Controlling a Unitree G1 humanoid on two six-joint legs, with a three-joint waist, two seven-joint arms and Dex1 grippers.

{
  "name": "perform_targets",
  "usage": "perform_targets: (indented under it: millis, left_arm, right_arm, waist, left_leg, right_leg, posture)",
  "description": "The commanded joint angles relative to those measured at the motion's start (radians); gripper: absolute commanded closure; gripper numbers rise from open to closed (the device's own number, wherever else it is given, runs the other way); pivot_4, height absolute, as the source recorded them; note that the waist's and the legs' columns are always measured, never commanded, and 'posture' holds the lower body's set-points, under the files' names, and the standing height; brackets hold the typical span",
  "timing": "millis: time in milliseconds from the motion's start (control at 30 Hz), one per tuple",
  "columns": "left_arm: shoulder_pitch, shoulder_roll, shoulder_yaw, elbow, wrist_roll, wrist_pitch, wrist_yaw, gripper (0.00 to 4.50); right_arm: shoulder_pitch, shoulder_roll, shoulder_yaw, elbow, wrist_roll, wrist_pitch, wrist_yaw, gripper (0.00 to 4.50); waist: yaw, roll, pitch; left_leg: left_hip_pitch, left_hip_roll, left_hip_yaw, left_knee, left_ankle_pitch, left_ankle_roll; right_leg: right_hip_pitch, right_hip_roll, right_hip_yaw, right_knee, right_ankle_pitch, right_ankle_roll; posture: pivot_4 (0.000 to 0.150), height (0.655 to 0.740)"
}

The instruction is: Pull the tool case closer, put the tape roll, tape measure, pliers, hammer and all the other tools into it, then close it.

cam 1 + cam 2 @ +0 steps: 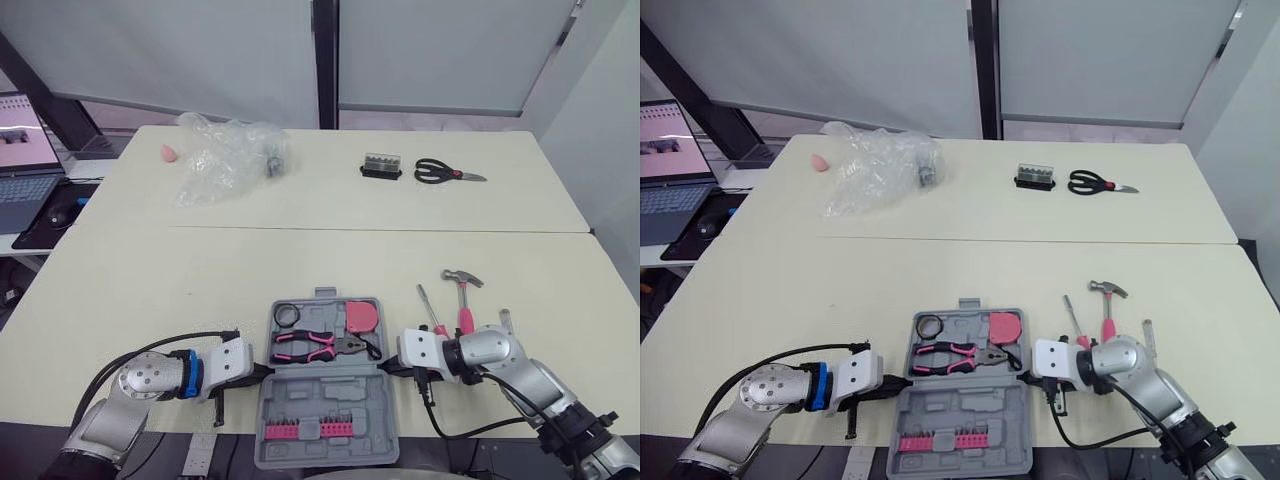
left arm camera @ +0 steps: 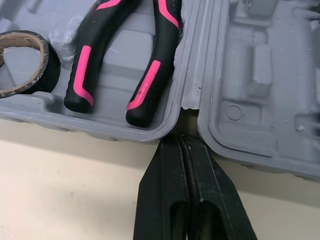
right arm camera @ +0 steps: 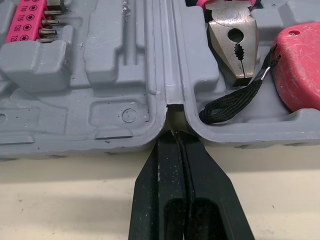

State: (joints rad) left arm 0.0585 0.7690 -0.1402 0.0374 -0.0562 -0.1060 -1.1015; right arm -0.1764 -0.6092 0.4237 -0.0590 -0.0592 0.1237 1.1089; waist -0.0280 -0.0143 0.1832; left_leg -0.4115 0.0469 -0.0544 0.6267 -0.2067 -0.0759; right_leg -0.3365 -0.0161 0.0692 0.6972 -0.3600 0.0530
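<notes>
The left hand (image 2: 182,142) is clenched, its two black fingers pressed flat together with nothing between them, and their tips sit in the notch at the left end of the case's (image 1: 330,395) hinge. The right hand (image 3: 175,137) mirrors it: fingers closed on nothing, tips touching the hinge notch at the right end. The open case therefore lies directly between the two hands, with its hinge line running left to right from one hand to the other, the tray half on the far side and the bit-holder half toward the robot at the near edge of the counter (image 1: 200,280). In the tray the tape roll (image 1: 288,315) sits at the far left, the pliers (image 1: 312,345) lie across the middle with the handles to the left, and the pink tape measure (image 1: 361,316) is at the far right, its black strap trailing toward the right hand. Just beyond the right hand, off the case's right side, lie a screwdriver (image 1: 432,312) and the hammer (image 1: 464,298). Both lie with their long axes pointing away from the robot, the hammer with its head far and its pink grip near. I judge the pull to be about done and these loose tools to be next. The right arm is clearly the nearer, and it would have to open and turn outward to reach them. Scissors (image 1: 447,172) and a small box (image 1: 381,166) lie well apart at the far side.
</notes>
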Motion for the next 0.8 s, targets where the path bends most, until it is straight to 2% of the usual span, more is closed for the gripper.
perform_targets:
  millis: [33,300,800]
  left_arm:
    - [-0.028,-0.034,-0.030,-0.021,0.009,0.021,0.025,4.47]
    - [-0.113,-0.072,-0.035,0.010,0.013,0.079,0.020,4.47]
    - [-0.234,-0.138,-0.055,0.168,0.067,0.027,0.037,4.47]
  right_arm:
    - [-0.003,0.024,0.016,-0.046,0.015,0.001,-0.004,4.50]
    - [-0.049,0.058,-0.013,-0.025,0.025,0.052,-0.022,4.50]
    - [-0.143,0.075,-0.019,0.092,-0.022,0.040,-0.066,4.50]
  waist:
    - [0.000,0.000,0.000]
    - [-0.001,0.000,0.000]
    - [0.000,0.000,0.000]
  left_leg:
    - [0.000,0.000,0.000,0.000,0.000,0.000]
    - [0.000,0.000,0.000,0.000,0.000,0.000]
    - [0.000,0.000,0.000,0.000,0.000,0.000]
  right_leg:
    - [0.000,0.000,0.000,0.000,0.000,0.000]
    - [0.000,0.000,0.000,0.000,0.000,0.000]
    - [0.000,0.000,-0.001,0.000,0.000,0.000]
  posture:
    - [0.150,0.7400]
    - [0.150,0.7400]
    - [0.150,0.7400]
